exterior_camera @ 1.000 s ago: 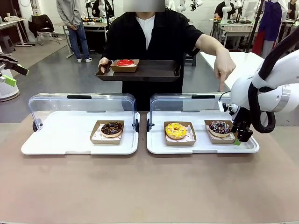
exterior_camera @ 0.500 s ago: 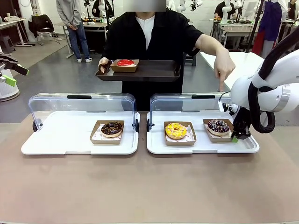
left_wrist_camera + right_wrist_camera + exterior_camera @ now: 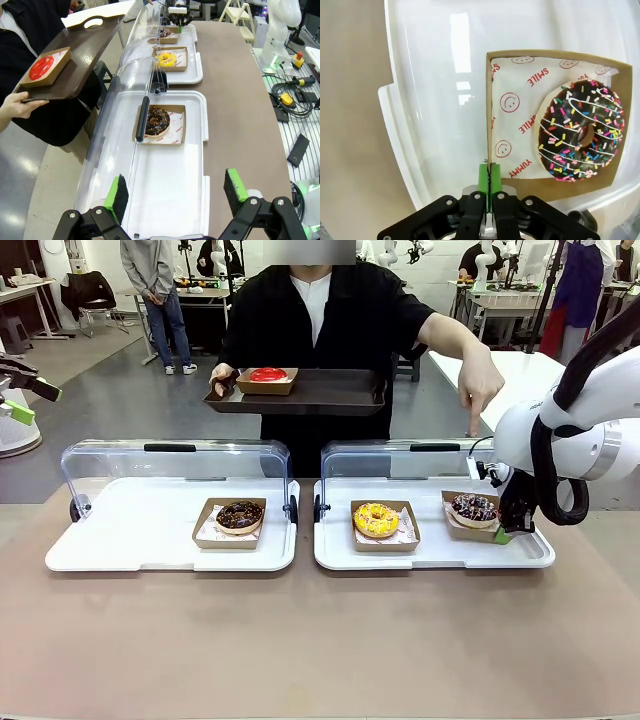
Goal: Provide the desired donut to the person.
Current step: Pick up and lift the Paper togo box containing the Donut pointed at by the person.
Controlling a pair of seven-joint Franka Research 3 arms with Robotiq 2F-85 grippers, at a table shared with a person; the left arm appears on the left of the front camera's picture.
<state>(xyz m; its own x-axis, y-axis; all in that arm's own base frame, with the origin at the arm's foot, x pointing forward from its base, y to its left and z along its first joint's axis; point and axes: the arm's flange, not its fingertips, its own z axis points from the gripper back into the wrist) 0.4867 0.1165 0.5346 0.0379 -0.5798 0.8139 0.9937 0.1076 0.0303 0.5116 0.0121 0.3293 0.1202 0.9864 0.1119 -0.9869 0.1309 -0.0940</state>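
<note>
R gripper [image 3: 490, 176] tight, L gripper [image 3: 176, 192] wide

The right arm [image 3: 600, 405] is glossy white, with a thick black cable [image 3: 541, 475]. The left claw [image 3: 176, 187] is black with 2 green pads [image 3: 118, 197] and silver screws [image 3: 249, 201].

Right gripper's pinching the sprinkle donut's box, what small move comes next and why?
Probably lift the box slightly: the right gripper is shut on its rim, the person's hand points at this sprinkled donut, and the box must clear the lip of the white tray before going to the serving tray.
</note>
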